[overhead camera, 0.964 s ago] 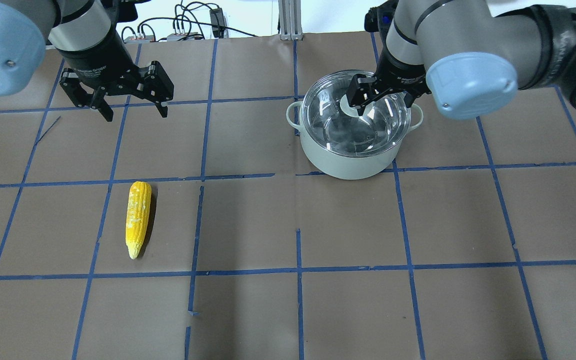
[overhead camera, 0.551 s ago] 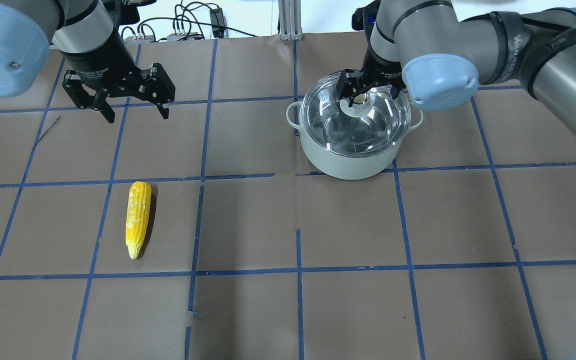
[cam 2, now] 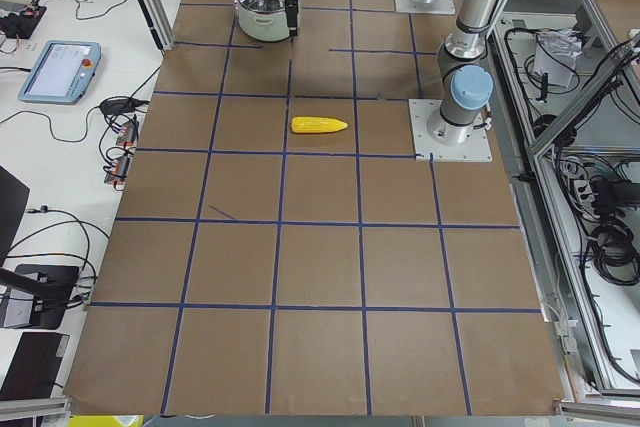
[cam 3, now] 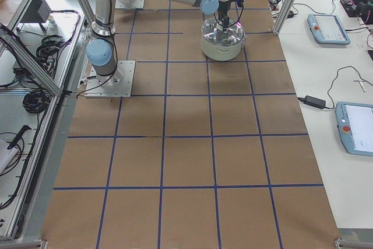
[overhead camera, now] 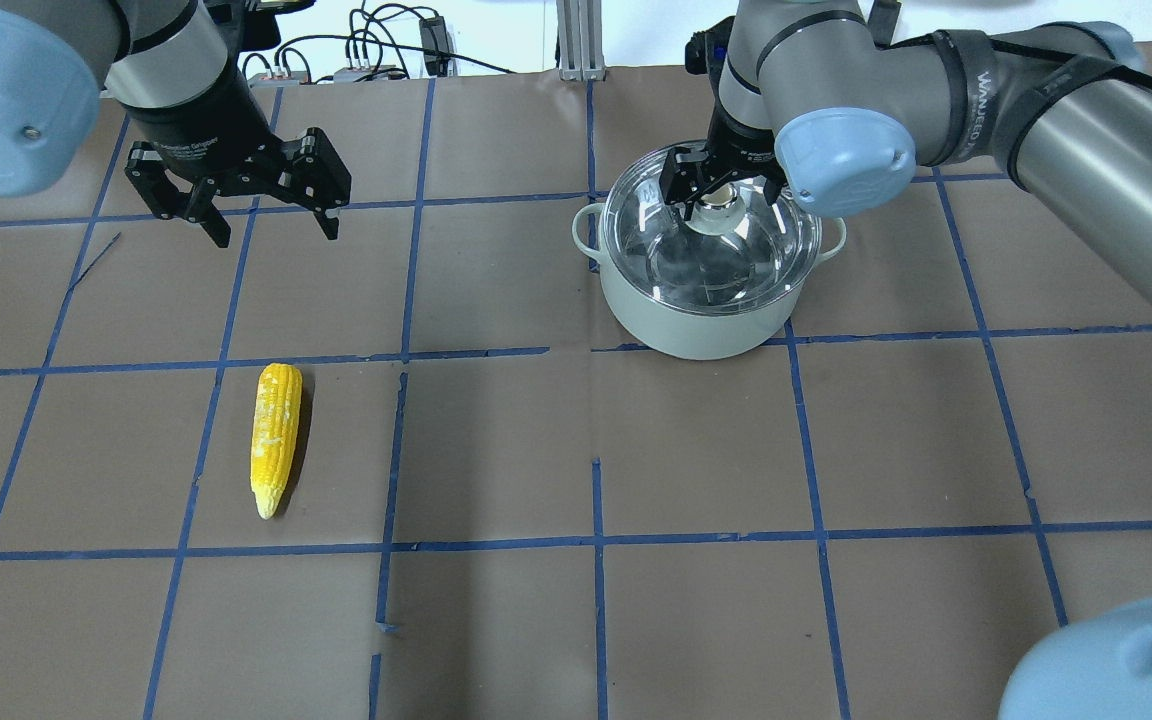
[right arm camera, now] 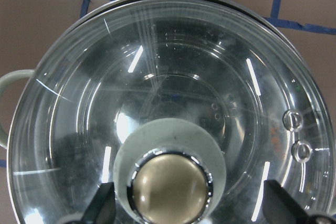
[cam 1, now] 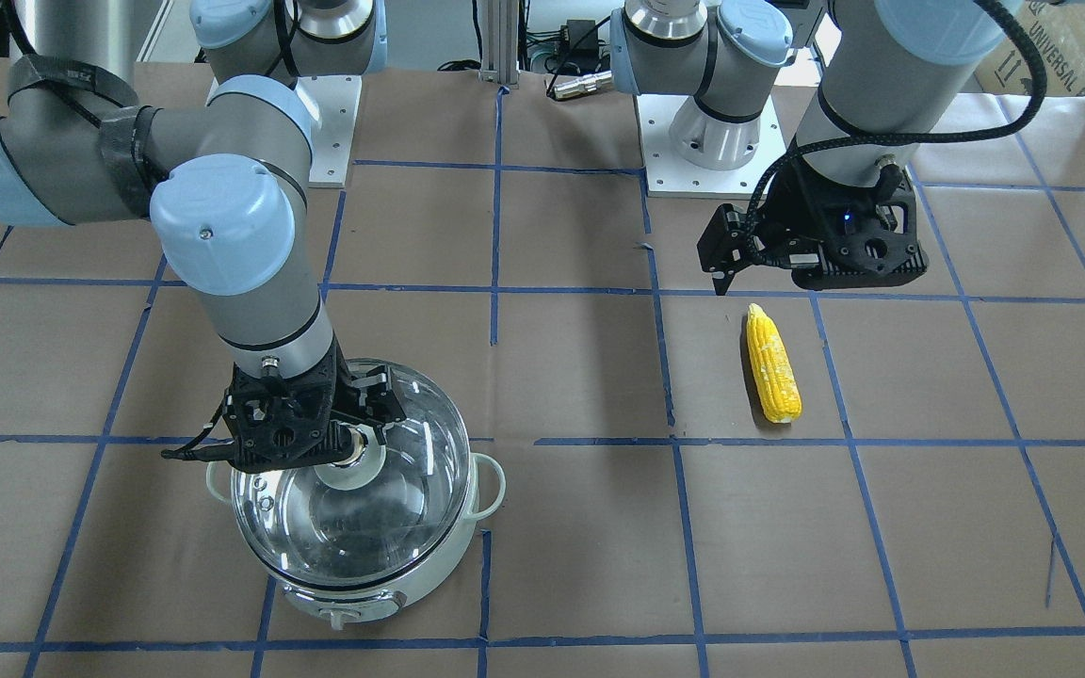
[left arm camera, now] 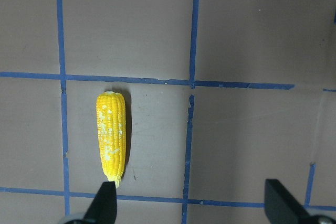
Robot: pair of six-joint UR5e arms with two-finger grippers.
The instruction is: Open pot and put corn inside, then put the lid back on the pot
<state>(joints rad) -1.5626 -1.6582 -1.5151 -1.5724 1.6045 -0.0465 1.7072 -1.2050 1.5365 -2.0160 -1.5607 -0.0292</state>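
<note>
Lid [overhead camera: 726, 268] knob sits btwn spread fingers of right gripper [overhead camera: 723, 195].

Counted from my remote station: one pot [overhead camera: 686, 325], wearing one glass lid [overhead camera: 736, 262]. The pot has two loop handles [overhead camera: 577, 230]. The lid has one centre knob [right arm camera: 170, 187] and two steam holes [right arm camera: 292, 120]. One corn cob [overhead camera: 276, 435] shares the single brown table [overhead camera: 916, 440]. I have two arms, the left arm [overhead camera: 186, 80] and the right arm [overhead camera: 1036, 100]. Each sits on one of two base plates [cam 1: 335, 141] and ends in one two-finger gripper, the left gripper [overhead camera: 273, 232] and the right gripper [right arm camera: 189, 205]. That makes four fingers. Two teach pendants [cam 3: 329, 27] lie on the side bench.
</note>
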